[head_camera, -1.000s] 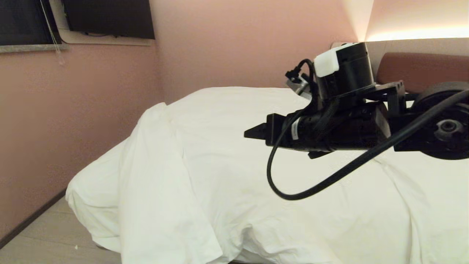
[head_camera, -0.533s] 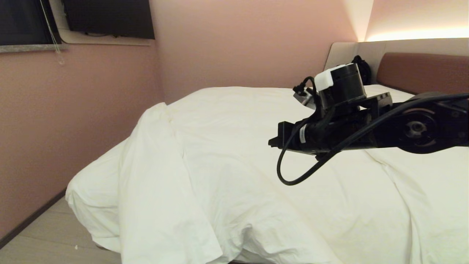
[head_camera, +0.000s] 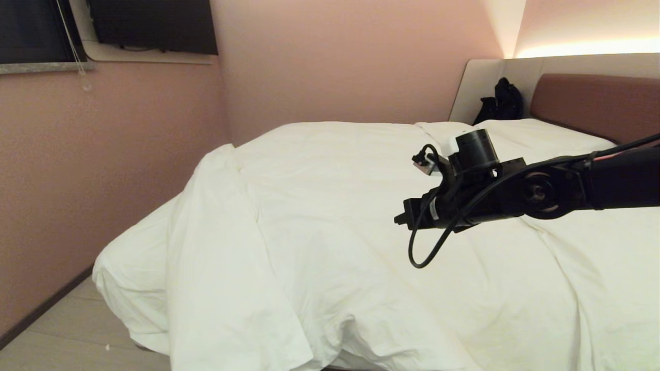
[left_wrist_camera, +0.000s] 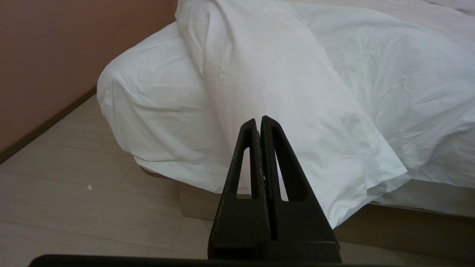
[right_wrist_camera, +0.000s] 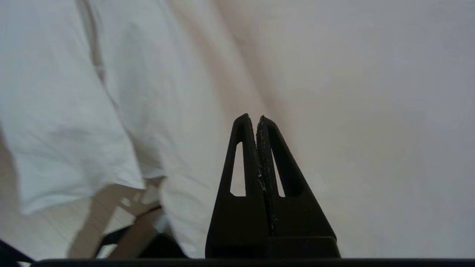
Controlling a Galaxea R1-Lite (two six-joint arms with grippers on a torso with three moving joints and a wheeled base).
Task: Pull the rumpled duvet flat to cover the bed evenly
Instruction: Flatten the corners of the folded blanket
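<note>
Room: pink walls point(head_camera: 335, 56), pale floor point(head_camera: 67, 335) at my left, dark window point(head_camera: 31, 28) and dark panel point(head_camera: 154, 26) high on the wall.
Bed point(head_camera: 593, 100): reddish-brown headboard with a beige side panel at the far right; beige base shows in my left wrist view under the hanging cloth.
Duvet point(head_camera: 319, 216): white, wrinkled, spread over most of the mattress; a folded ridge runs along its left part, and the near-left corner droops over the bed's edge toward the floor.
Bag point(head_camera: 502, 100): dark, propped against the beige panel at the head end.
Right gripper point(head_camera: 398, 220): my arm reaches in from the right, above the duvet's middle, tip pointing left toward the ridge; fingers pressed together, nothing between them, not touching the cloth as far as I can tell.
Left gripper point(left_wrist_camera: 259, 122): low, off the near-left corner, pointing at the drooping duvet; fingers together, empty, apart from the cloth.
</note>
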